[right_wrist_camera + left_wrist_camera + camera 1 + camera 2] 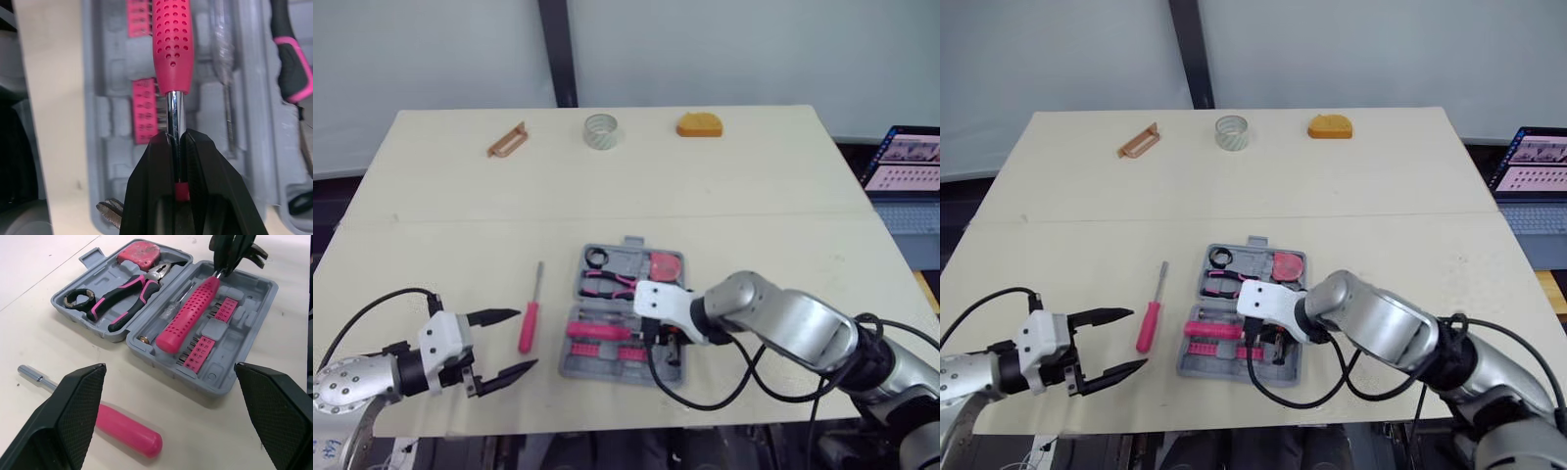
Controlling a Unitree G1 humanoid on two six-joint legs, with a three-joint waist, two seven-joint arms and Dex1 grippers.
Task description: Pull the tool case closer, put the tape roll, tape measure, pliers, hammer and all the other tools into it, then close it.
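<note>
Right gripper [176, 139] clamped on the hammer [172, 44] in the open tool case [215, 394].
Its fingers are pinched tight on the steel shaft just behind the pink handle, which stretches ahead of them along the case tray, with the pliers [129, 293] off to one side. The left gripper [524, 340] hangs wide open and empty, the pink screwdriver [528, 326] on the table just ahead of its fingertips.
</note>
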